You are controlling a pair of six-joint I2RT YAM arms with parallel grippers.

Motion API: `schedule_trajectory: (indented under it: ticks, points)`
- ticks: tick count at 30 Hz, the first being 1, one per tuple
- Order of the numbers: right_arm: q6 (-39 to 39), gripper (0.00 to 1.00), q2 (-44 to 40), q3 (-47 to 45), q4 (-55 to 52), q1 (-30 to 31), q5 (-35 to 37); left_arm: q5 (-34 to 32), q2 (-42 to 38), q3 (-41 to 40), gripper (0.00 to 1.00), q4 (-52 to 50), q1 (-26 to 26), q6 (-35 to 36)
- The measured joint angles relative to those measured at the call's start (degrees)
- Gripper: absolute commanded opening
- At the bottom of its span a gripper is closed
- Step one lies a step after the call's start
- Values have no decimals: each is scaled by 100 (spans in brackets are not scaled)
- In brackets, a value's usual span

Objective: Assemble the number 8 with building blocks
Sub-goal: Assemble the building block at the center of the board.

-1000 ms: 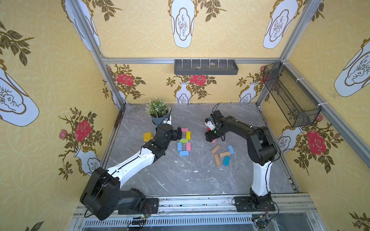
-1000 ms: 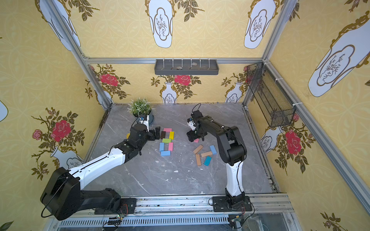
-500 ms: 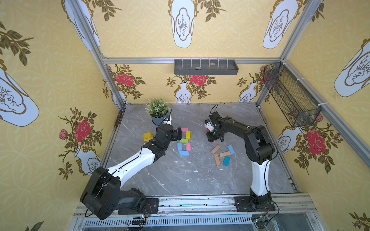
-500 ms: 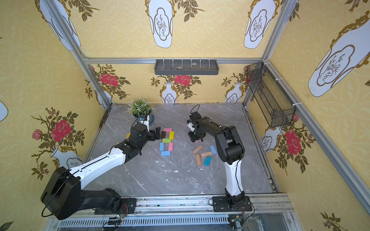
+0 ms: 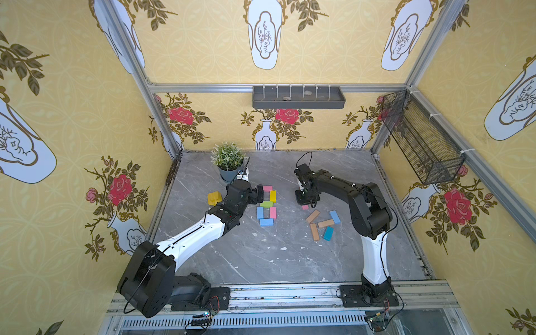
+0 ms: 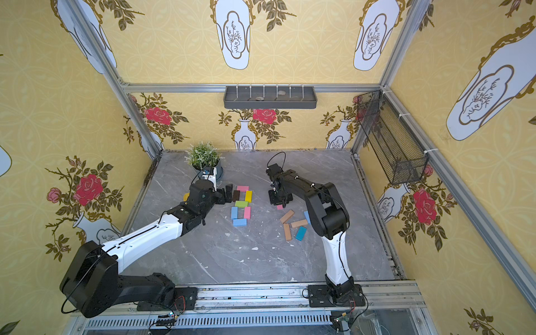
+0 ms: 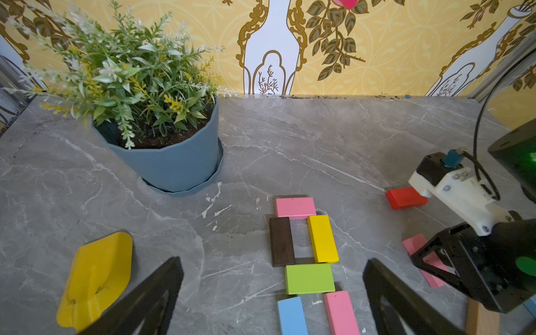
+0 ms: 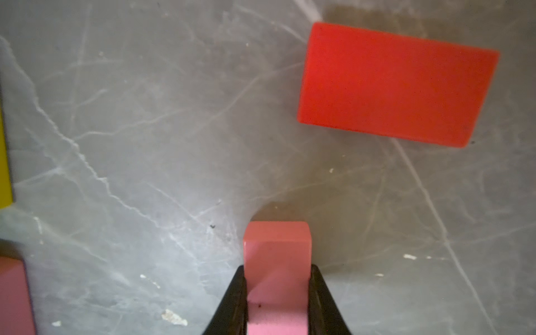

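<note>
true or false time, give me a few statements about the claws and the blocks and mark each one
1. The right claw is shut on a pink block. True.
2. The left claw holds the yellow block. False: it is open and empty; the yellow block lies in the laid-out figure.
3. The green block is the figure's middle bar. True.
4. The red block is stacked on the green block. False: it lies flat on the table, apart from the figure, near the right claw.

The grey marble tabletop [image 5: 261, 261] carries a potted plant [image 5: 228, 162], a yellow scoop [image 5: 214, 198], arranged blocks [image 5: 266, 204] and, apart, loose blocks [image 5: 312, 216].
</note>
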Motion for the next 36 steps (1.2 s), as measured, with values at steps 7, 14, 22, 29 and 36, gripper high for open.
schedule_trajectory:
  ticks: [7,14,22,29,36]
  points:
    - [693,20,245,407,-328,52,24,20,13,15,100,0,0,0]
    - [951,20,374,588,-494,26,20,20,22,15,100,0,0,0]
    - [1071,19,459,708,-481,-87,-83,20,22,15,100,2,0,-2]
    - [1047,19,595,905,-474,-142,-61,20,22,15,100,0,0,-2]
    - [946,18,693,1040,-402,-225,-61,20,22,15,100,0,0,-2]
